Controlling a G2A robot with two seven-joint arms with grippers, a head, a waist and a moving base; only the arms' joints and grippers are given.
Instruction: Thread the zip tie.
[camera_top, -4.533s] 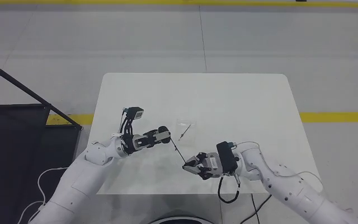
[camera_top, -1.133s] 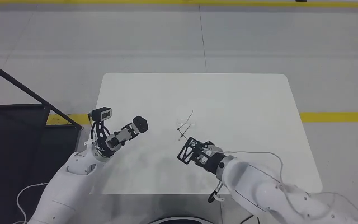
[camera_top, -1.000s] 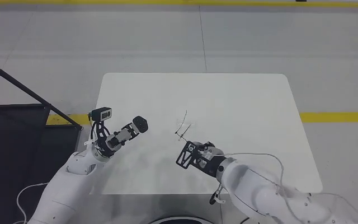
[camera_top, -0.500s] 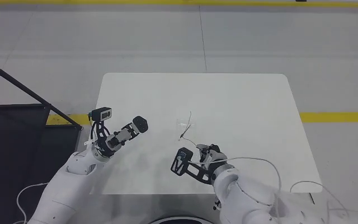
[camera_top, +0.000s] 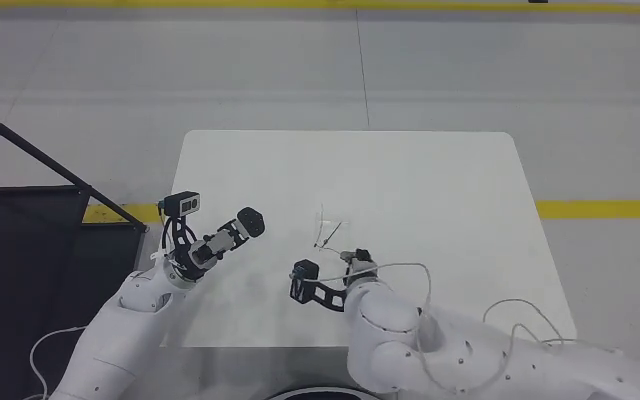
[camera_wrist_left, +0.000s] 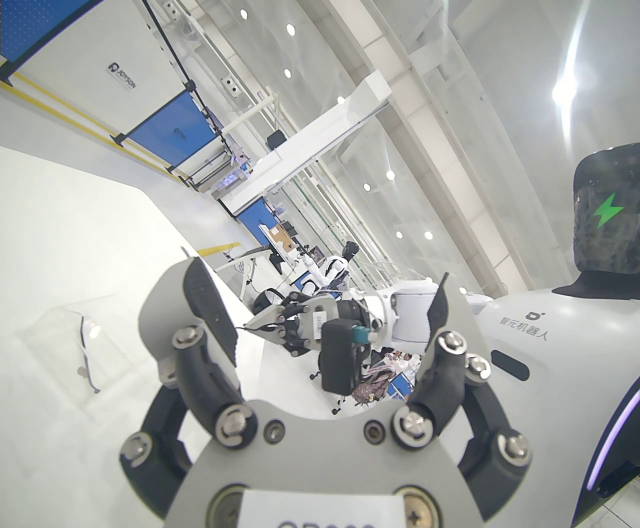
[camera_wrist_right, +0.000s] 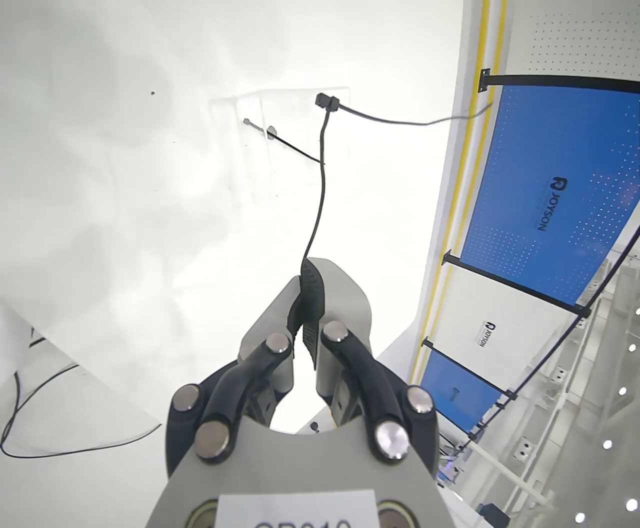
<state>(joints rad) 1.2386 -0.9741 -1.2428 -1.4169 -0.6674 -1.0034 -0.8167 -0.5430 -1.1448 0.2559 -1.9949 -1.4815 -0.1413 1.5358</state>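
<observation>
R gripper (camera_wrist_right: 306, 280) clamped tight on zip tie (camera_wrist_right: 320, 200) strap. Tie's head end sits by clear plastic piece (camera_wrist_right: 280, 107), w/ thin tail running on past the head. L gripper (camera_wrist_left: 317, 275) fingers wide apart, nothing in them, well off from the plastic piece. Dark strip (camera_wrist_right: 295, 147) lies on that piece, which rests flat on white table (camera_top: 450, 180).
</observation>
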